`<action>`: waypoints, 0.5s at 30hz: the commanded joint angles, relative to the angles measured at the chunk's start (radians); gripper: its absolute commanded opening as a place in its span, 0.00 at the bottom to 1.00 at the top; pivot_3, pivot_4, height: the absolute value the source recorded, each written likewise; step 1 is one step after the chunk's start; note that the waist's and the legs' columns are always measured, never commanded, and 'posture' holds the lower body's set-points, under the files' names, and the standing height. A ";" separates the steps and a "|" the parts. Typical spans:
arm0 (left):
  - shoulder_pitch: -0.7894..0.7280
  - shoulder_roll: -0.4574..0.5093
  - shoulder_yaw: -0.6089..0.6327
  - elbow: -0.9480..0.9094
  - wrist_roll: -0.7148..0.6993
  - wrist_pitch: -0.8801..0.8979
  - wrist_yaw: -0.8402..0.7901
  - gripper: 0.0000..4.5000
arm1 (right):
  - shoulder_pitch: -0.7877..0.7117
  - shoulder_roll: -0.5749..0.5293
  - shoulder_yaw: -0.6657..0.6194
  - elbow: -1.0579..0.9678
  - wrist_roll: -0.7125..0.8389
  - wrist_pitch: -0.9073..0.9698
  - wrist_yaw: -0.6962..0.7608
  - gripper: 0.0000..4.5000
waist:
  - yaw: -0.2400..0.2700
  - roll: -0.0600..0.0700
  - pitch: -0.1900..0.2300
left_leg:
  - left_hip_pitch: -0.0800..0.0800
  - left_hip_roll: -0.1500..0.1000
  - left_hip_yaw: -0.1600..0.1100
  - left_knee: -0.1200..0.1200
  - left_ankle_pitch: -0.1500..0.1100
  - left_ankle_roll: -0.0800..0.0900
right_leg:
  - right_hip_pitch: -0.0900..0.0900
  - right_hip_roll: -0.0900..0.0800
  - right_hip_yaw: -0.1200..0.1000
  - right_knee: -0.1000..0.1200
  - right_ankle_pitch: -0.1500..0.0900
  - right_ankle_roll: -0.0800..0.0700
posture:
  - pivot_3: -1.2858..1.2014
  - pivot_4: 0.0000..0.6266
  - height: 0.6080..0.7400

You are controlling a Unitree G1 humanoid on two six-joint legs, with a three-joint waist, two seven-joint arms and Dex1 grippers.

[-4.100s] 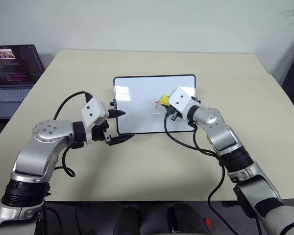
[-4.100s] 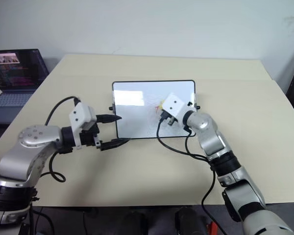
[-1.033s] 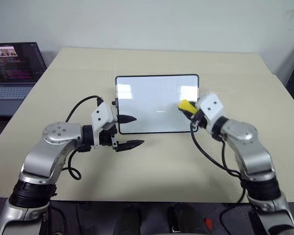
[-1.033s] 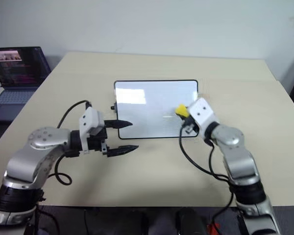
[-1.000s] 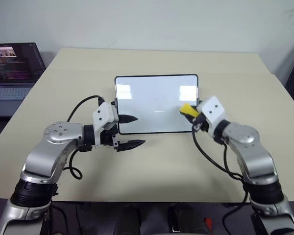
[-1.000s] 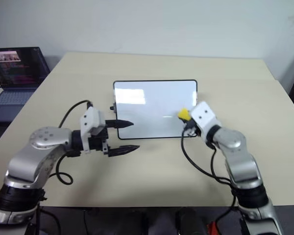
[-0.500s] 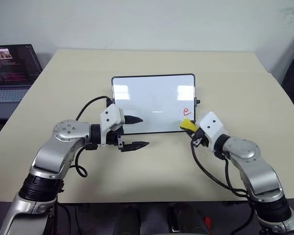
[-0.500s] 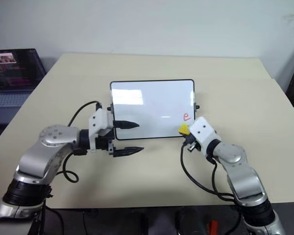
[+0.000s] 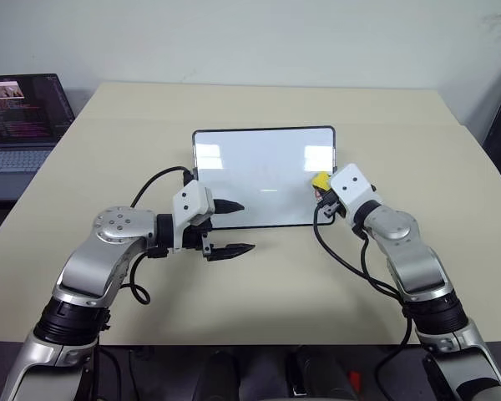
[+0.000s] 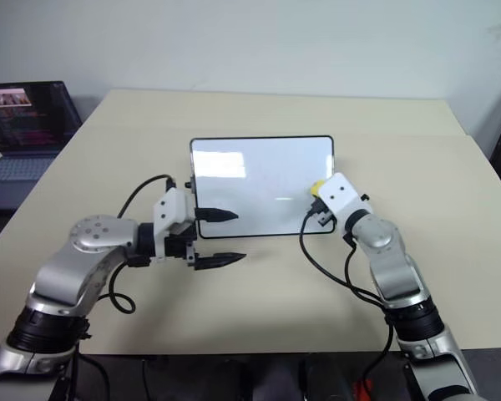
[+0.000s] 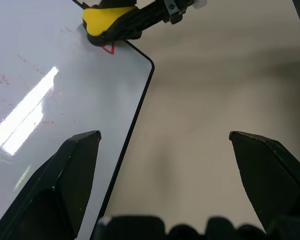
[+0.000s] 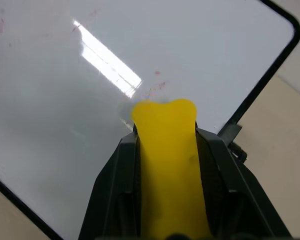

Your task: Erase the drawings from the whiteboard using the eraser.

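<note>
surface (image 9: 259,276): a pale tan top carrying the whiteboard at its middle; bare around the board, so nothing nearby can be knocked over.

whiteboard (image 9: 259,171): lies flat, glossy, thin black frame, a small knob on each short side. It looks unfastened — a hard sideways stroke could slide or twist it and spoil the wipe.

left pincer (image 9: 236,227): open wide and empty, at the whiteboard's near left corner, one finger over the white face, the other over the surface just beyond the near edge. I cannot tell whether it presses on the board. If it does not, the board has no brace; if it closes carelessly, it could catch the frame and lift it.

right pincer (image 12: 166,150): closed on the eraser, reaching over the whiteboard's right edge.

eraser (image 9: 320,180): a yellow block held between the right fingers, its tip on or just above the white face near the right edge. The grip sits well back, so heavy pressure could tip the block or squeeze it out; too little pressure would only smear ink.

drawings (image 11: 108,48): a bit of red peeks out beside the eraser in the left wrist view — likely the last clear mark — near the whiteboard's right edge. Faint reddish specks dot the face elsewhere. A stroke running outward could slip off the frame and leave the mark partly untouched.
</note>
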 commanded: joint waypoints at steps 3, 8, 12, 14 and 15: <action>-0.003 0.000 0.021 -0.025 -0.008 -0.013 0.002 1.00 | 0.063 -0.041 0.028 -0.053 0.006 0.047 0.072 0.26 | 0.000 0.000 0.000 | 0.001 0.000 0.000 0.001 0.000 0.000 | 0.001 0.000 0.000 0.001 -0.001 0.001 | 0.52 0.24 1.00; -0.009 -0.002 0.018 -0.016 -0.008 -0.012 -0.001 1.00 | 0.012 -0.010 -0.009 -0.033 -0.032 -0.002 -0.014 0.26 | -0.003 0.000 0.000 | 0.003 0.000 0.000 0.001 0.000 0.000 | 0.002 0.000 0.001 0.004 -0.002 0.003 | 0.52 0.24 1.00; -0.004 -0.010 0.014 -0.022 -0.014 -0.006 0.002 1.00 | -0.024 0.000 -0.019 -0.005 -0.041 -0.025 -0.048 0.26 | -0.001 0.000 0.000 | 0.003 0.000 0.000 0.001 0.000 0.000 | 0.001 0.000 0.001 0.004 -0.002 0.003 | 0.52 0.24 1.00; 0.000 -0.012 0.014 -0.030 -0.015 -0.003 0.004 1.00 | -0.022 -0.006 -0.016 0.003 -0.043 -0.022 -0.040 0.26 | -0.001 0.000 0.000 | 0.003 0.000 0.000 0.001 0.000 0.000 | 0.001 0.000 0.001 0.003 -0.002 0.003 | 0.52 0.24 1.00; 0.004 -0.013 0.014 -0.033 -0.015 -0.001 0.007 1.00 | -0.015 -0.017 -0.010 0.004 -0.044 -0.013 -0.026 0.26 | 0.000 0.000 0.000 | 0.002 0.000 0.000 0.001 0.000 0.000 | 0.001 0.000 0.001 0.003 -0.002 0.003 | 0.52 0.24 1.00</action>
